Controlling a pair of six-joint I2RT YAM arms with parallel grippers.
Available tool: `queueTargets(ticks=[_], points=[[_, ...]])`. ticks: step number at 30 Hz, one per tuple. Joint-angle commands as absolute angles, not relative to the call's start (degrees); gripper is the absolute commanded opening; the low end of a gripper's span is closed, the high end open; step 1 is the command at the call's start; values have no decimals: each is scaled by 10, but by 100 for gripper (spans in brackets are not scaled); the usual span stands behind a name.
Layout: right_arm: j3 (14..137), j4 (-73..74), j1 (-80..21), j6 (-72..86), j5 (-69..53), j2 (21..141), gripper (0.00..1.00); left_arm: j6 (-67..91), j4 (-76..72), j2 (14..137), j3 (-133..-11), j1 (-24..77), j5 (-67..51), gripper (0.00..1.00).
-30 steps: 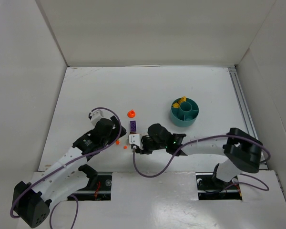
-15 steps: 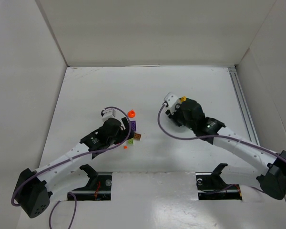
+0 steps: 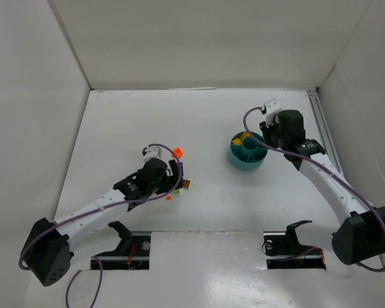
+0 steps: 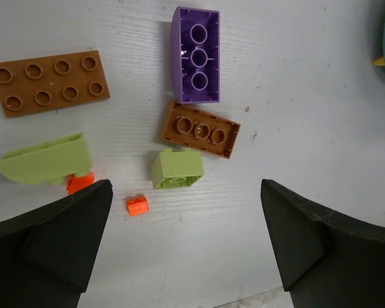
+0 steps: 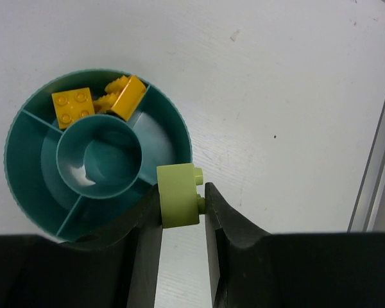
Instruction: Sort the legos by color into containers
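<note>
Over the teal tub [image 5: 32,186] rim, right gripper [image 5: 179,206] clamps a lime brick [image 5: 177,196]: drop-off step, next needing an empty wedge away from the yellow bricks [image 5: 72,104]; left gripper [image 4: 187,239] splayed above loose bricks [image 4: 201,128].

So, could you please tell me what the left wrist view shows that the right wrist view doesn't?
Only left wrist: a purple brick, brown plate, brown brick, lime wedge, lime block and orange bits, ahead of the open left gripper. Only right wrist: the right gripper shut on a lime brick by the rim of the tub, and yellow bricks in one compartment. Both: the tub, just its edge in the left view.
</note>
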State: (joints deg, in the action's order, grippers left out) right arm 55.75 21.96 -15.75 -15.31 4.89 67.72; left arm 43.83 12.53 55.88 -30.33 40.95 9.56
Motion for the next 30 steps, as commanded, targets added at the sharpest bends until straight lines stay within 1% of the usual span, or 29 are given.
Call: queueTargets(ticks=[1, 4, 9, 15, 20, 22, 25, 26, 28, 29, 30], points=[[601, 205, -146, -156, 13, 712, 16, 425, 112, 565, -304, 413, 98, 100], [619, 205, -146, -161, 13, 746, 16, 425, 112, 576, -310, 413, 98, 100], [624, 193, -140, -161, 13, 778, 21, 425, 112, 591, -310, 413, 98, 100], [630, 186, -129, -155, 12, 813, 23, 420, 112, 602, -321, 425, 103, 100], [635, 175, -124, -155, 1, 832, 27, 420, 112, 624, -332, 446, 114, 100], [635, 175, -124, -155, -4, 838, 32, 420, 112, 632, -338, 457, 120, 100], [641, 175, -124, -155, -4, 838, 37, 425, 112, 643, -344, 462, 125, 100], [641, 175, -124, -155, -4, 838, 42, 425, 112, 643, -344, 468, 125, 100], [641, 175, -119, -155, -16, 838, 44, 425, 112, 643, -344, 468, 125, 100], [641, 175, -119, -155, -16, 838, 49, 431, 112, 643, -344, 468, 125, 100], [641, 175, -119, -155, -16, 838, 51, 431, 112, 643, -344, 468, 125, 100]])
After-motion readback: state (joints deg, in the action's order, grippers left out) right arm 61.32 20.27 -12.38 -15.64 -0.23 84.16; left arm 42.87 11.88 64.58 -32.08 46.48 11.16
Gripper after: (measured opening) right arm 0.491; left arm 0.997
